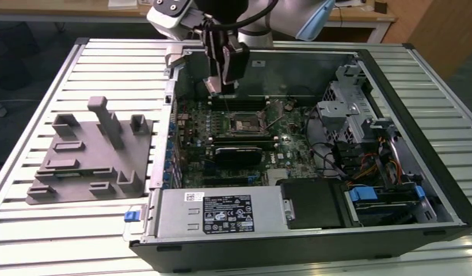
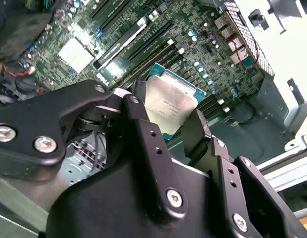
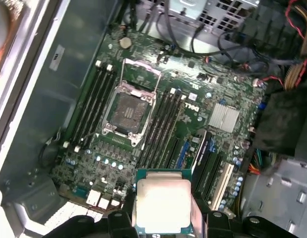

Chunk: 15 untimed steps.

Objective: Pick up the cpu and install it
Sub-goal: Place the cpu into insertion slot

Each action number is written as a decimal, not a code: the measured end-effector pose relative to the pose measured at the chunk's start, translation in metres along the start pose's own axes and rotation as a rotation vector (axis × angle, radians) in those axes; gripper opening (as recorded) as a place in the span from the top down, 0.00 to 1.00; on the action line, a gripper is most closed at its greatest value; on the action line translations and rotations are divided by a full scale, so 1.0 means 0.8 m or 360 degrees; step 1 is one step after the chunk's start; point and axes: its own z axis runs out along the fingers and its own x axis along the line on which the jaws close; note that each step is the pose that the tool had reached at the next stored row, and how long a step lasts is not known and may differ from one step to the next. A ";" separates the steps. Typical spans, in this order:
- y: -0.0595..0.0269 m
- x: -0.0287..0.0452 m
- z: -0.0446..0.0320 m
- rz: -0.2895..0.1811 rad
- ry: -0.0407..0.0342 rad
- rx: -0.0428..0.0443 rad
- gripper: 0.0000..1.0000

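The cpu (image 3: 162,206) is a flat square chip with a pale silver top and a green rim, and my gripper (image 3: 163,220) is shut on it by two opposite edges. In the second wrist view the cpu (image 2: 170,106) sits between the black fingers (image 2: 143,126) of the gripper (image 2: 168,116), above the green motherboard. In the exterior view the gripper (image 1: 223,86) hangs inside the open computer case, above the board's far part. The bare cpu socket (image 3: 128,109) lies below and apart from the chip, its metal frame swung up. In the exterior view the socket (image 1: 244,122) is nearer than the gripper.
The computer case (image 1: 420,190) lies open on a slatted white table (image 1: 36,230). A grey fixture block (image 1: 90,155) stands at the exterior view's left of the case. A power supply (image 1: 220,213) fills the case's near part. Drive cages and cables (image 1: 351,115) crowd its right.
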 end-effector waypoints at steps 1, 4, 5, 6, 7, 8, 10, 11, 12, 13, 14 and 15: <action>0.000 0.0000 0.0001 0.0027 -0.0001 0.0001 0.47; 0.000 0.0000 0.0006 0.0110 -0.0003 0.0002 0.47; 0.000 0.0001 0.0007 0.0138 -0.0004 0.0003 0.47; 0.000 0.0001 0.0008 0.0166 -0.0005 0.0004 0.47; 0.000 0.0001 0.0009 0.0192 -0.0006 0.0004 0.47; 0.000 0.0001 0.0010 0.0217 -0.0007 0.0005 0.47; 0.000 0.0002 0.0013 0.0266 -0.0009 0.0006 0.47; 0.000 0.0002 0.0014 0.0291 -0.0009 0.0006 0.47; 0.000 0.0003 0.0016 0.0313 -0.0010 0.0007 0.47; 0.000 0.0004 0.0016 0.0336 -0.0011 0.0007 0.47; 0.000 0.0004 0.0017 0.0357 -0.0012 0.0007 0.47; 0.000 0.0005 0.0018 0.0378 -0.0012 0.0008 0.47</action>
